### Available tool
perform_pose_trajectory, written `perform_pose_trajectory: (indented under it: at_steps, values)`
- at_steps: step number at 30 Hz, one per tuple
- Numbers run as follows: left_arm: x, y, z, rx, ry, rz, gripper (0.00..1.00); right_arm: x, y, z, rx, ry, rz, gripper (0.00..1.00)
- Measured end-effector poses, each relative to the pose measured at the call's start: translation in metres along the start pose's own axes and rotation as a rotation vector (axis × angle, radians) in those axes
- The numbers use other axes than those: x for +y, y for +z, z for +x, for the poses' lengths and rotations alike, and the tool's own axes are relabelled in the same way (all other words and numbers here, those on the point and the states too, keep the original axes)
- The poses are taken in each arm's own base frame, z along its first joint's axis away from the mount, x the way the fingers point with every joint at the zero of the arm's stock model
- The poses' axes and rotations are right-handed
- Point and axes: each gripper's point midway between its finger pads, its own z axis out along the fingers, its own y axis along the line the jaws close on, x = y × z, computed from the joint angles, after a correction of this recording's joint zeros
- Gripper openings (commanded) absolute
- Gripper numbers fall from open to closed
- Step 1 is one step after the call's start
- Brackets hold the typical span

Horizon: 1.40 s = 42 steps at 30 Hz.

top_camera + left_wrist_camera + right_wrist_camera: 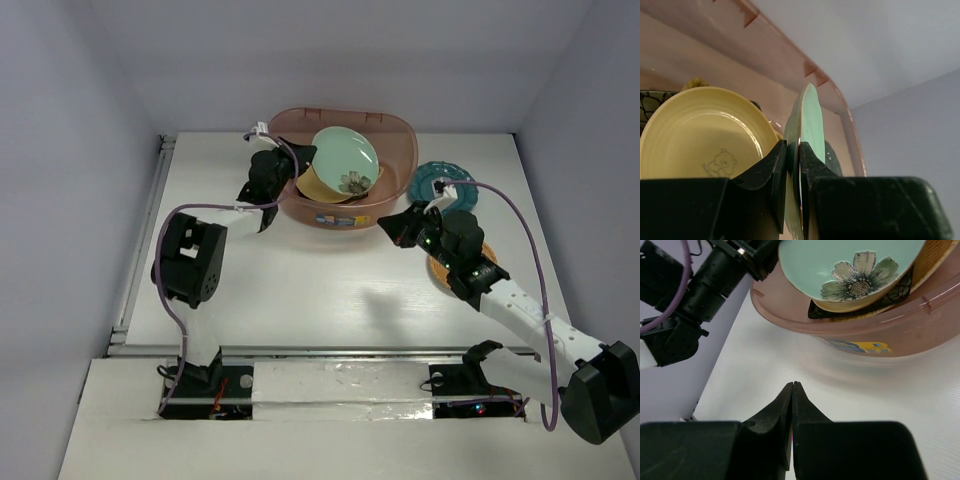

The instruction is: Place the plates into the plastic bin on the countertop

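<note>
The left claw was clamped on the rim of the mint green plate, holding it tilted inside the plastic bin, just beside the yellow plate. The right claw was closed on nothing, its fingertips pressed together above the white surface near the bin's front wall. The teal plate lay on the surface beside the bin.
</note>
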Motion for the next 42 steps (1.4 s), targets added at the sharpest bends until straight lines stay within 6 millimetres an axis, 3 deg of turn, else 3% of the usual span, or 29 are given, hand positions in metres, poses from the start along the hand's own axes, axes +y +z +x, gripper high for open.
perform_pose_trajectory:
  at_steps: [6, 14, 18, 26, 30, 36, 39, 41, 42]
  values:
    - [0.025, 0.014, 0.022, 0.048, 0.007, -0.051, 0.00, -0.001, 0.000, -0.001, -0.004, -0.001, 0.007, 0.04]
    - [0.042, 0.014, 0.026, 0.055, 0.059, -0.110, 0.00, -0.004, 0.002, 0.001, 0.002, -0.001, 0.016, 0.04]
    - [0.047, 0.014, 0.024, 0.047, 0.072, -0.133, 0.19, -0.008, 0.004, 0.005, 0.013, -0.001, 0.029, 0.04]
    - [0.044, 0.017, 0.014, -0.002, 0.107, -0.129, 0.40, -0.015, 0.007, 0.013, 0.038, 0.001, 0.051, 0.04]
    - [0.031, 0.023, 0.008, -0.014, 0.140, -0.101, 0.58, -0.018, 0.007, 0.012, 0.033, -0.006, 0.065, 0.04]
    - [0.002, 0.018, -0.004, -0.030, 0.270, -0.053, 0.62, -0.022, 0.008, 0.010, 0.020, -0.014, 0.088, 0.00]
    - [-0.044, 0.004, -0.015, -0.064, 0.364, 0.024, 0.57, -0.025, 0.008, 0.008, 0.009, -0.015, 0.104, 0.00]
    - [-0.090, -0.015, -0.021, -0.101, 0.424, 0.103, 0.51, -0.027, 0.008, 0.006, -0.001, -0.016, 0.118, 0.00]
    - [-0.111, -0.027, -0.021, -0.117, 0.447, 0.142, 0.43, -0.029, 0.008, 0.005, -0.007, -0.016, 0.125, 0.00]
